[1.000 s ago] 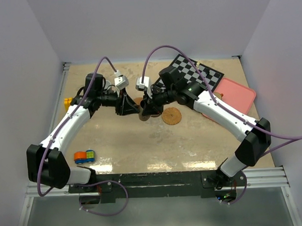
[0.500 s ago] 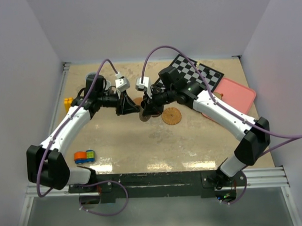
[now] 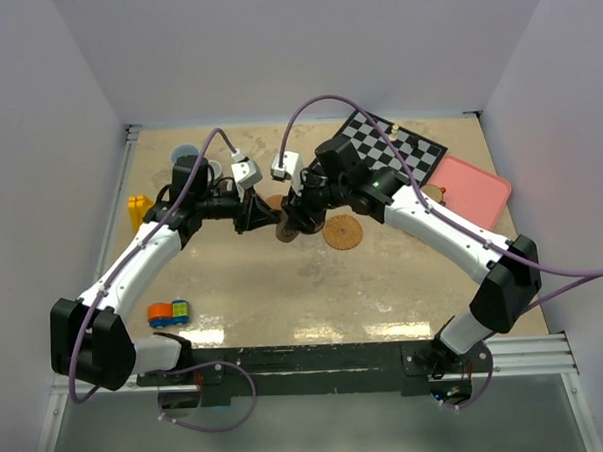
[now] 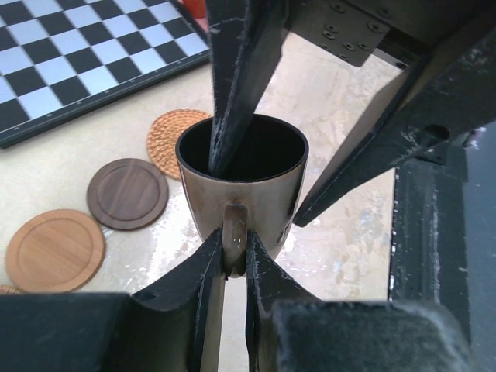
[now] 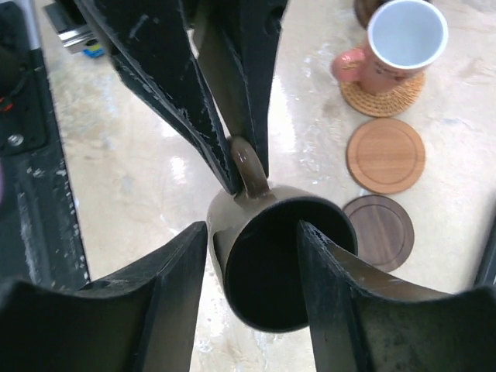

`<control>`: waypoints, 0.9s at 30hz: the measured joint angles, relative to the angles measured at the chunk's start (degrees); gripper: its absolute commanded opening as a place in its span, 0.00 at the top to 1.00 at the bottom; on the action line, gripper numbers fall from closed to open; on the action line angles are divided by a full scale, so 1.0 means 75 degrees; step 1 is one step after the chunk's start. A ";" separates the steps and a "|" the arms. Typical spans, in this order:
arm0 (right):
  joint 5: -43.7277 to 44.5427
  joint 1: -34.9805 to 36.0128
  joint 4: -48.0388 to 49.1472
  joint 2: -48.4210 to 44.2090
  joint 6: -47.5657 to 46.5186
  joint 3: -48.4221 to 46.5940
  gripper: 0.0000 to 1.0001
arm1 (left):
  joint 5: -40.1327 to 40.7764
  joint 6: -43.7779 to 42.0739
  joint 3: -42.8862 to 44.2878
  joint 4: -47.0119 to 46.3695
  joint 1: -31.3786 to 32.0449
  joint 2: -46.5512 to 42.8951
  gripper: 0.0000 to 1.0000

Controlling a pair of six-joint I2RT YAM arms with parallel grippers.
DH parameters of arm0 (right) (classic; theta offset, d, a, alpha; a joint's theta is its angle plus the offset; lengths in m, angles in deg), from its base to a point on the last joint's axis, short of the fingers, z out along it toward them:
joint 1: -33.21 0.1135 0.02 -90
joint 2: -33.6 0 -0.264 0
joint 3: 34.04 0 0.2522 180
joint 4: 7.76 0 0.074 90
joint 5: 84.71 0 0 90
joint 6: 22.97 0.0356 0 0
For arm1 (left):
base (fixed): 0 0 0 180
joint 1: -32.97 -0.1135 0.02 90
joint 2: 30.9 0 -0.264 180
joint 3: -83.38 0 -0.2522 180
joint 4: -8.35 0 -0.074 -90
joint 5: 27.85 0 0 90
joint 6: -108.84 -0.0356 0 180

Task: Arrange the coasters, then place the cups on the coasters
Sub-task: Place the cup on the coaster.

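Your right gripper [image 5: 252,229] is letting go of the dark cup [image 4: 240,194]. A second ago it was pinching the wall. Now its jaws are standing apart, one finger inside the cup and one outside. Your left arm [image 3: 143,258] is sitting a bit lower too, so a pale blue cup [image 3: 185,154] is showing at 11 o'clock.

The table [image 3: 284,287] is lying under it all. Your right arm [image 3: 452,234] is reaching in from 4 o'clock and your left arm from 8 o'clock. They are meeting near the middle, a little toward 12.

The chessboard [image 3: 393,147] is lying at 1 o'clock and the pink tray [image 3: 475,188] at 2 o'clock.

The dark cup is hanging tilted between both grippers. Your left gripper [image 4: 235,252] is squeezing tight on its handle. The cup is well clear of the table.

A pink cup [image 5: 395,46] is sitting on a woven coaster [image 5: 384,101]. A whitish cup [image 3: 216,170] is standing just beside the pale blue cup.

Another woven coaster [image 3: 343,231] is lying at 3 o'clock from the dark cup. In the left wrist view, a dark brown coaster [image 4: 128,194] and a light wood coaster [image 4: 54,249] are lying near it, none touching.

A yellow block [image 3: 137,206] is sitting at 9 o'clock and a small toy [image 3: 170,313] at 8 o'clock.
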State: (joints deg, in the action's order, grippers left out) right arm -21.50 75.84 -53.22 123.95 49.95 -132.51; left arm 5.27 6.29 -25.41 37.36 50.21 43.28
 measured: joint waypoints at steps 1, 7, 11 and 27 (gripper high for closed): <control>0.0128 0.0000 0.0093 -0.0032 0.0044 0.0105 0.45 | 0.0122 0.0029 -0.0029 -0.0079 0.0006 0.0000 1.00; 0.0627 -0.0277 0.0810 -0.0679 0.0516 0.0819 0.43 | 0.0761 0.0402 -0.0297 -0.0624 0.0006 -0.0003 1.00; 0.0533 -0.1043 0.1553 -0.1440 0.1259 0.1303 0.38 | 0.1279 0.0641 -0.0638 -0.1099 0.0020 -0.0058 1.00; 0.0918 -0.1387 0.2259 -0.0303 0.3742 0.1396 0.44 | 0.5123 0.0495 -0.2372 -0.3063 0.1880 -0.1515 1.00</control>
State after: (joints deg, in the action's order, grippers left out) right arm -14.62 65.44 -36.29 121.67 78.01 -122.04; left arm 43.69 10.00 -43.20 14.38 64.30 31.91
